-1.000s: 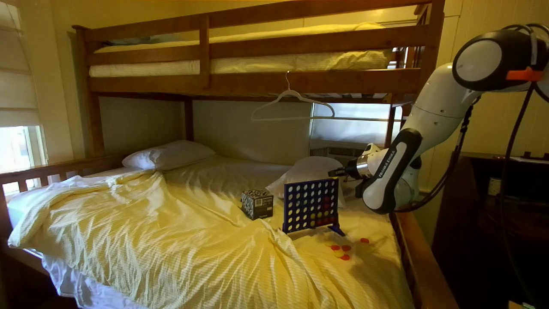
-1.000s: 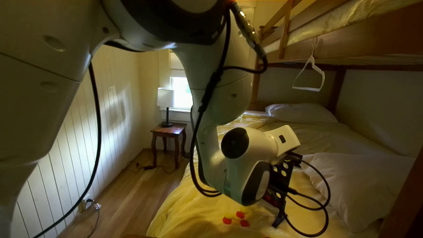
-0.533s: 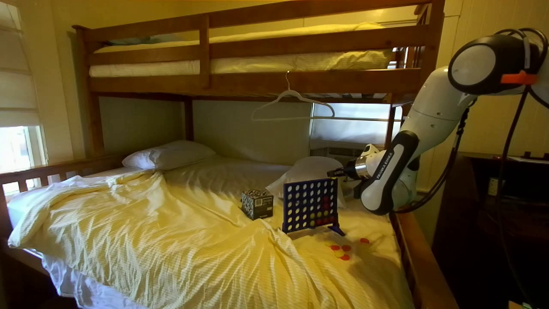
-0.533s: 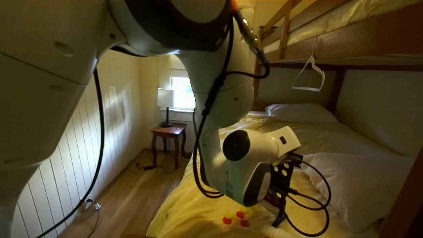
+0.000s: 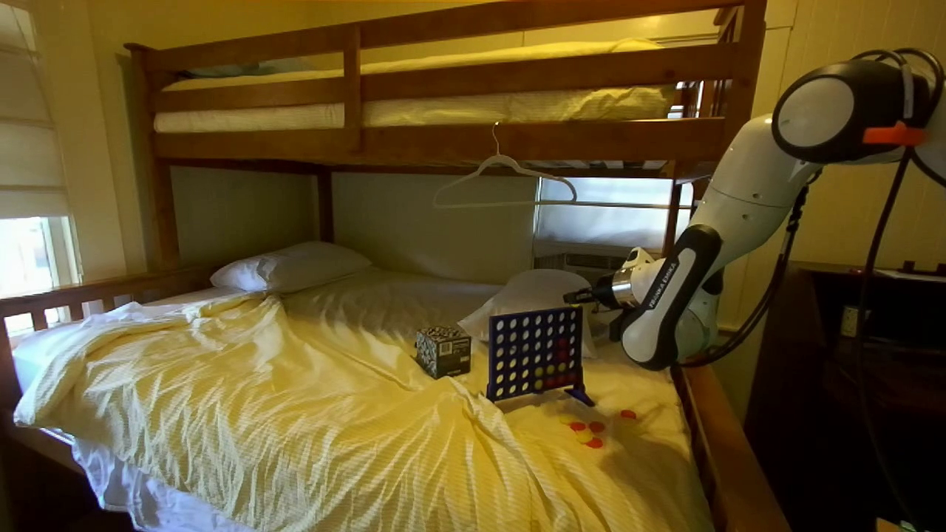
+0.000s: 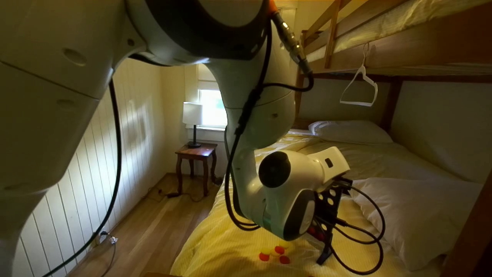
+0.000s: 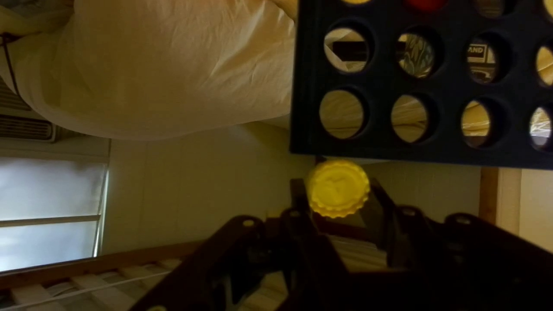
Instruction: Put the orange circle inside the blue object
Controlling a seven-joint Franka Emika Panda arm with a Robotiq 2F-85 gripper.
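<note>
"Is it sitting inside?"

"No — the fingers (image 7: pixel 299 201) are pinching a yellow disc (image 7: pixel 338 188), not orange, below centre in the wrist view, just outside the blue Connect Four grid (image 7: pixel 451 86). Inserting seems to be remaining."

"Any writing?"

"The Franka arm (image 5: pixel 754 196) is reading 'FRANKA EMIKA' — behind the grid, a dark box (image 7: pixel 477 51) is showing 'AND'."
</note>
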